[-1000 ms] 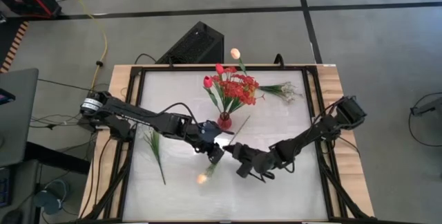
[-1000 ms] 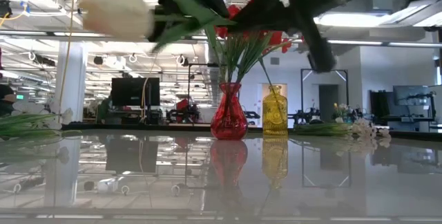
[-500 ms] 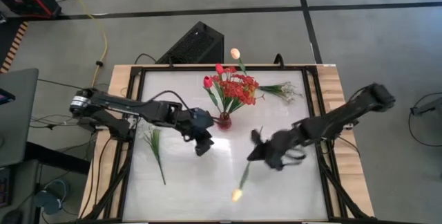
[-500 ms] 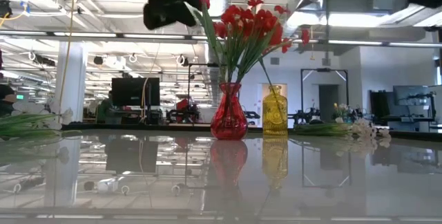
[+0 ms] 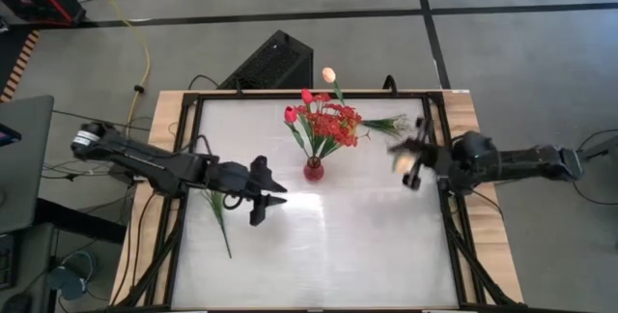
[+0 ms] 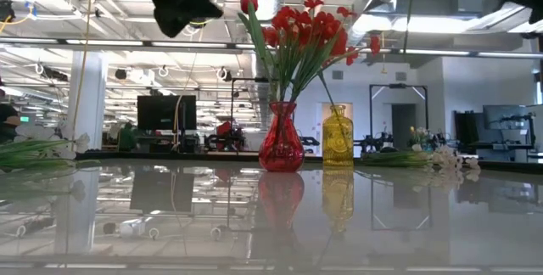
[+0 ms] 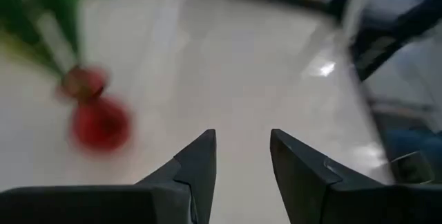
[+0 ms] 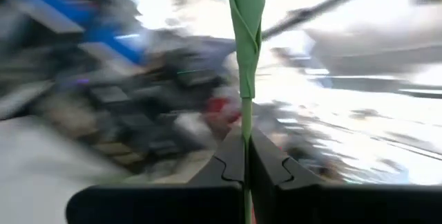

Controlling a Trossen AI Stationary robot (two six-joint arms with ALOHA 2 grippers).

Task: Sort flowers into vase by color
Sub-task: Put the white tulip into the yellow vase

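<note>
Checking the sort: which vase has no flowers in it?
Neither: the yellow vase, behind and right of the red vase in the low view, holds a white tulip; the red one holds red flowers.

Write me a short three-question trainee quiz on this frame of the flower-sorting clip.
1. True or false: the right gripper is shut on a flower stem.
2. Which vase holds the red flowers? A. red vase B. yellow vase C. neither
3. Fill in: the left gripper is ____, holding nothing.

Key: 1 true. 2 A. 3 open.
</note>
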